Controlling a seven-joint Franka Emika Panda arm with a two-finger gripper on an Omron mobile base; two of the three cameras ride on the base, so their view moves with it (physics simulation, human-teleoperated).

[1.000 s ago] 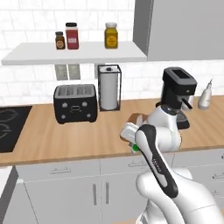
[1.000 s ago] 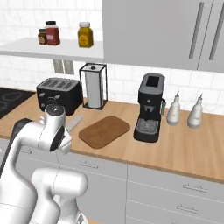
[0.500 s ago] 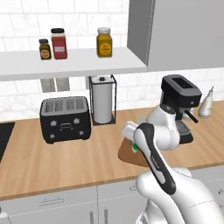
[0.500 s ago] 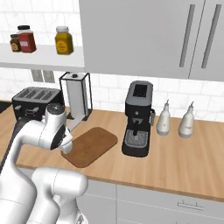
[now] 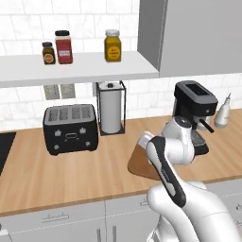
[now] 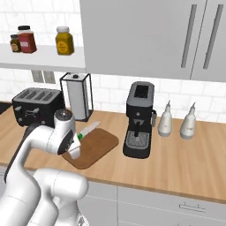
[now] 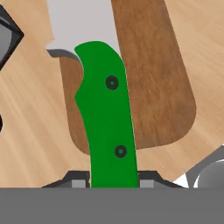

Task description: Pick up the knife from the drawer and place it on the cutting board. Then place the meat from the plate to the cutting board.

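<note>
Left of centre in the right base view, the gripper (image 6: 76, 140) is clamped on the knife (image 6: 87, 130) by its green handle, blade over the cutting board (image 6: 95, 147). The knife is being carried to the board; next, probably lowering and releasing it.

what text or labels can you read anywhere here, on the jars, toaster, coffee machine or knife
No text can be read in these pictures.
Three spice jars on the shelf, dark, red and yellow: labels too small and blurred to read.
Toaster: front controls, no legible marks.
Coffee machine: no visible brand.
Knife: plain green handle with two rivets, no lettering.
</note>
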